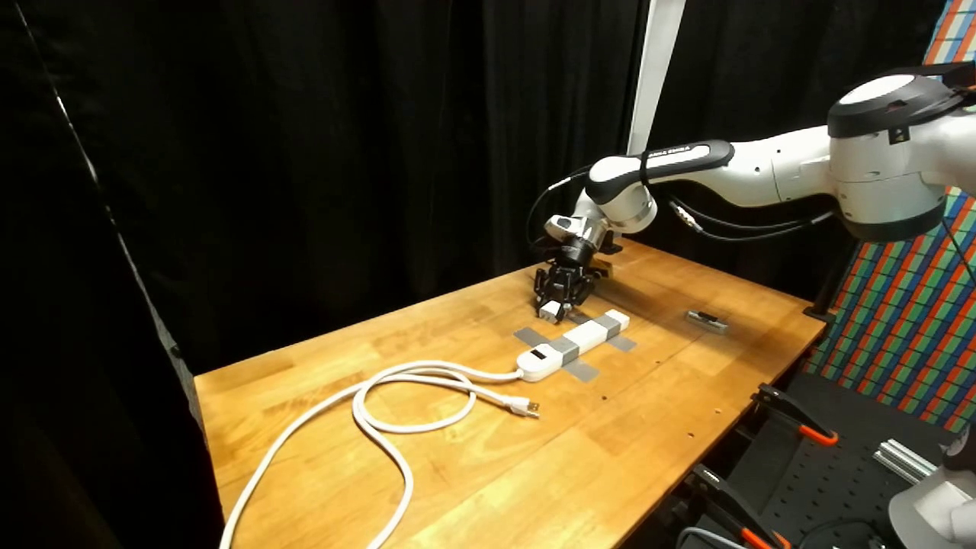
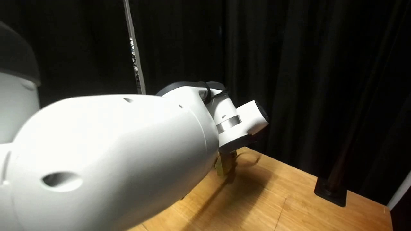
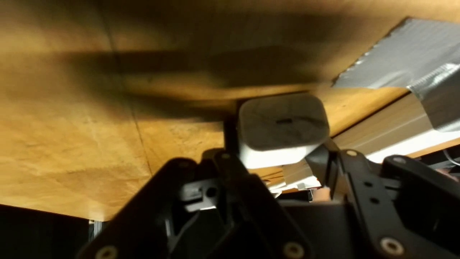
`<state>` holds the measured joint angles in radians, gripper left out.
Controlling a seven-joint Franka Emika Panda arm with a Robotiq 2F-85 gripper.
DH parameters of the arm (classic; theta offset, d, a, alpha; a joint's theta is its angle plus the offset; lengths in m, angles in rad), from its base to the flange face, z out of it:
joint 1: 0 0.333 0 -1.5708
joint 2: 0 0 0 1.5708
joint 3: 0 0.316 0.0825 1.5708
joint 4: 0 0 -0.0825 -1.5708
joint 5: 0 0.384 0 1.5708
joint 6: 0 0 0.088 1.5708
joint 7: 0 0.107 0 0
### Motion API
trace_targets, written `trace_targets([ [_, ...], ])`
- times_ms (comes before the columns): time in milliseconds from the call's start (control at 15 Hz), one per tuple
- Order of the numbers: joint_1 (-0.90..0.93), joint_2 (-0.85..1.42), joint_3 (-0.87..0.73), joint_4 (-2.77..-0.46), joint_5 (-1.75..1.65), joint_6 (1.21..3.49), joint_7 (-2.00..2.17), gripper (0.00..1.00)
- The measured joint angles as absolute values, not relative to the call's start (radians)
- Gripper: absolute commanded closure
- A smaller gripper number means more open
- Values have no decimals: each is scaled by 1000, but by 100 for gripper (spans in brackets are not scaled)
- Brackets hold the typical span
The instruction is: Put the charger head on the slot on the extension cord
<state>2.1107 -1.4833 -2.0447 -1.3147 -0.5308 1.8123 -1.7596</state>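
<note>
The charger head (image 3: 284,122), a small white block with a slot in its face, sits between the fingers of my gripper (image 3: 280,142) in the wrist view. Both fingers press against its sides. Whether it still touches the table cannot be told. In an exterior view the gripper (image 1: 555,309) is low over the wood, with the white charger head (image 1: 549,310) at its tips. Close beside it lies the extension cord (image 1: 587,335), a white power strip held down by grey tape. Part of the strip (image 3: 391,120) shows at the right of the wrist view.
White cable (image 1: 415,377) loops over the table, ending in a plug (image 1: 522,406). A small grey metal piece (image 1: 707,321) lies beyond the strip. Orange-tipped clamps (image 1: 797,415) grip the table's edge. A yellowish block (image 2: 225,163) stands behind the arm, which hides the gripper in that exterior view.
</note>
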Motion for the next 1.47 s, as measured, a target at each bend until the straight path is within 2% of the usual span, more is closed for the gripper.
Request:
trace_targets([
  [467, 2080, -1405, -2010, -1407, -773, 1964, -1697, 77],
  [933, 1916, -1198, -1920, -1775, -1118, 2068, -1407, 77],
  [1467, 1693, -1024, -1806, -2215, -1586, 2186, -864, 77],
])
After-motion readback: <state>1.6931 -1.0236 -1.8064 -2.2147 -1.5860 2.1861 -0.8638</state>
